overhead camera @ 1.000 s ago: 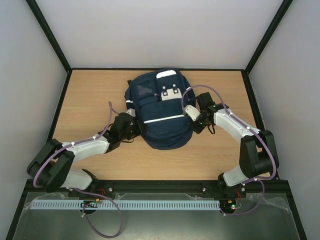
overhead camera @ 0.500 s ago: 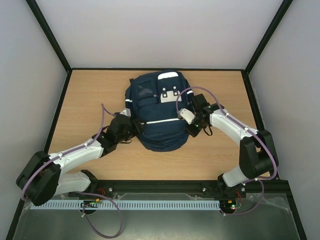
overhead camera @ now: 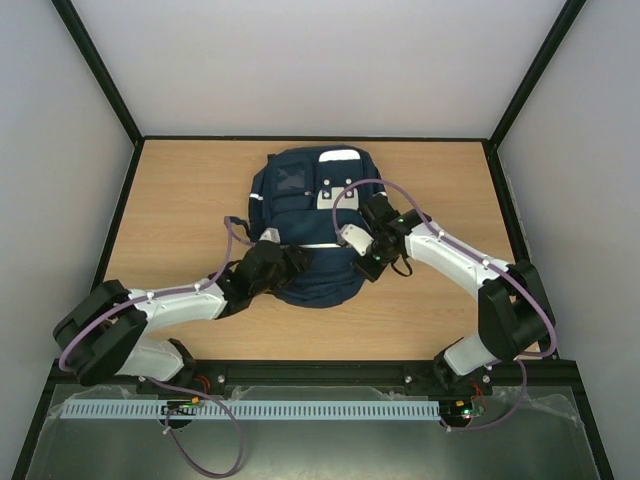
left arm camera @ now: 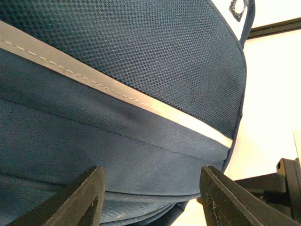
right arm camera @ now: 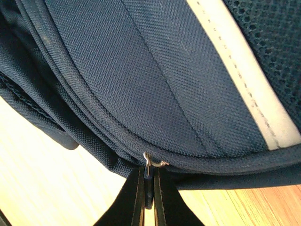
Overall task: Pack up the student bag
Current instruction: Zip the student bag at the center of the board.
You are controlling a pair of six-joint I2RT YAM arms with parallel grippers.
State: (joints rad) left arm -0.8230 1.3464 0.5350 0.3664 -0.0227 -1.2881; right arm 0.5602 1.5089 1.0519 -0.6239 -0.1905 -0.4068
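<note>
R gripper clamped on small metal zip pull; L gripper jaws apart, holding nothing.
Large navy blue fabric backpack w/ white reflective stripes lies flat, centre-upper frame, on light wooden table. Judged: R placed to run zip along lower edge; L over lower fabric to steady it.

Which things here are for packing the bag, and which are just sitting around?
For the job: student bag, its zip pull, right hand pinching that pull, left hand open at the bag.
Just there: wooden table, purple cables.
</note>
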